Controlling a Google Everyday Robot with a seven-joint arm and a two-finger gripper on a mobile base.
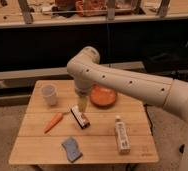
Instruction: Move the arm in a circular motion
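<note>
Arm (137,85): mine, reaching in from the right, bent above the plate (103,95).
Gripper (81,103): hangs just left of the plate; grip state, I cannot tell.
Progress: no finished circle shows; I judge sweeping is left.

Arm (137,87): cream-white, thick rounded segments; enters at the lower right edge and runs up and leftward across the view.
Long segment: near horizontal, rising slightly toward the left; small dark holes along its side.
Elbow: rounded bend at upper centre-left, the highest part.
Last segment: short, turned straight down from the elbow.
Gripper (81,102): small pale-yellow tip, pointing down, directly below the elbow, left of centre.
</note>
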